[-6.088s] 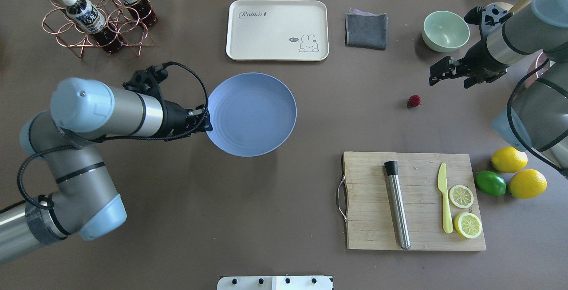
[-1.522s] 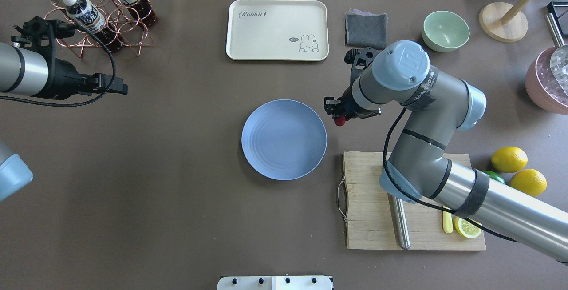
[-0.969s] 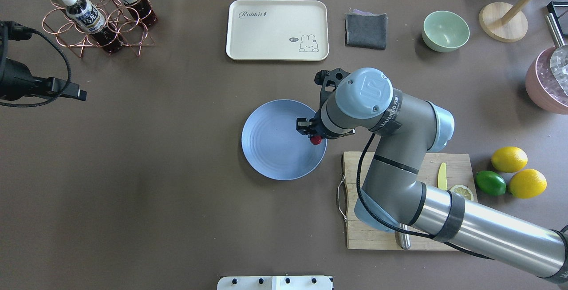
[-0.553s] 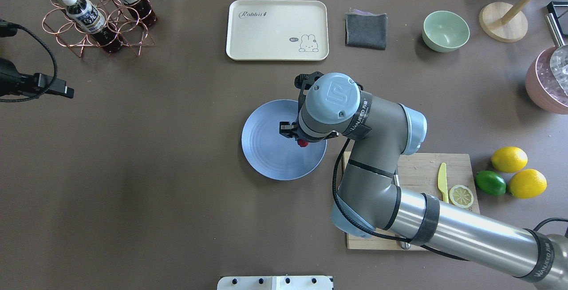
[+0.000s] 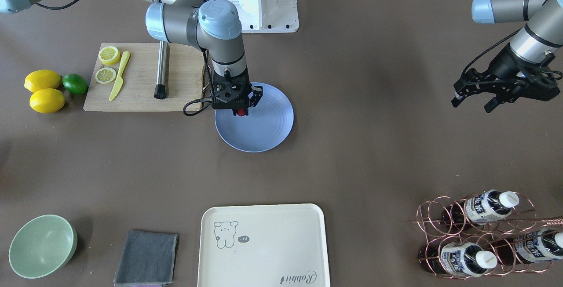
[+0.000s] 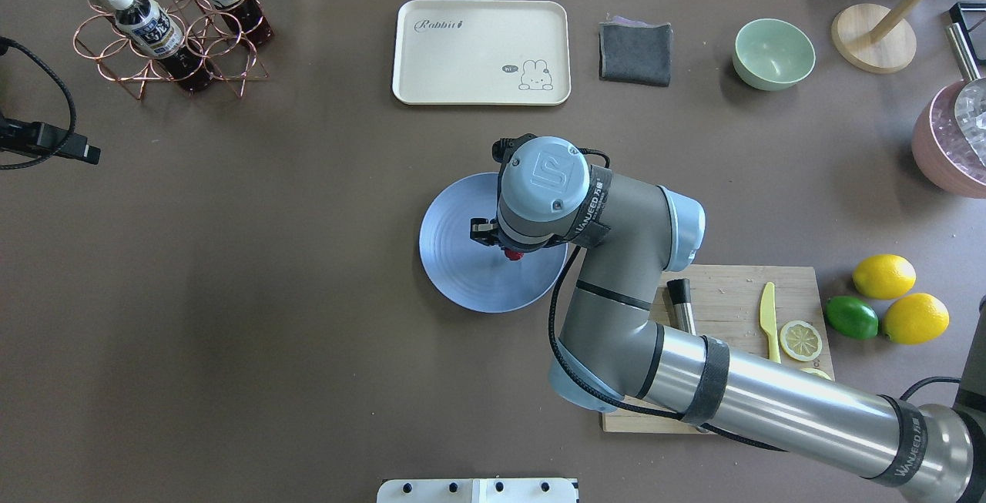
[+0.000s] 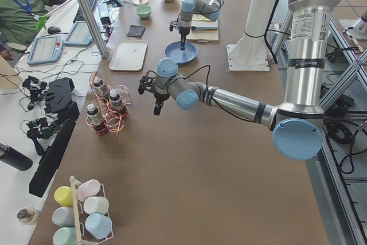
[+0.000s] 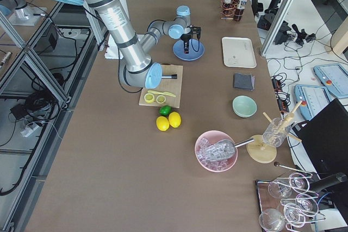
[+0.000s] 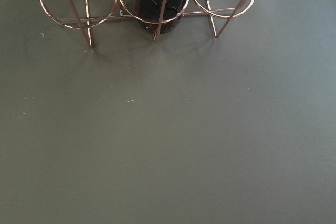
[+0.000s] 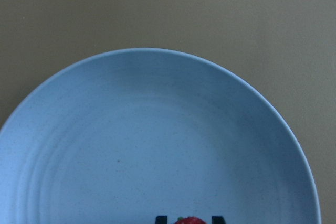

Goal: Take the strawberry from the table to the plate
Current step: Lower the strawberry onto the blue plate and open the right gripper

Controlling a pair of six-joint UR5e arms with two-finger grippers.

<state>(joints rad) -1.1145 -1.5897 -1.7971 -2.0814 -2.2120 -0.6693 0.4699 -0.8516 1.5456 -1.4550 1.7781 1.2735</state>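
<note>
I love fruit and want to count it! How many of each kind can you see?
Lemons: 2
Lemon slices: 2
Lime: 1
Strawberry: 1
Total: 6

You have a matte grey-brown table (image 6: 269, 295) bearing a round light-blue plate (image 6: 454, 272), cream rectangular tray (image 6: 481, 52), wooden cutting board (image 6: 728, 291), pale green bowl (image 6: 773, 54), folded grey cloth (image 6: 635, 52), two yellow lemons (image 6: 883, 276) and a green lime (image 6: 851, 317)
</note>
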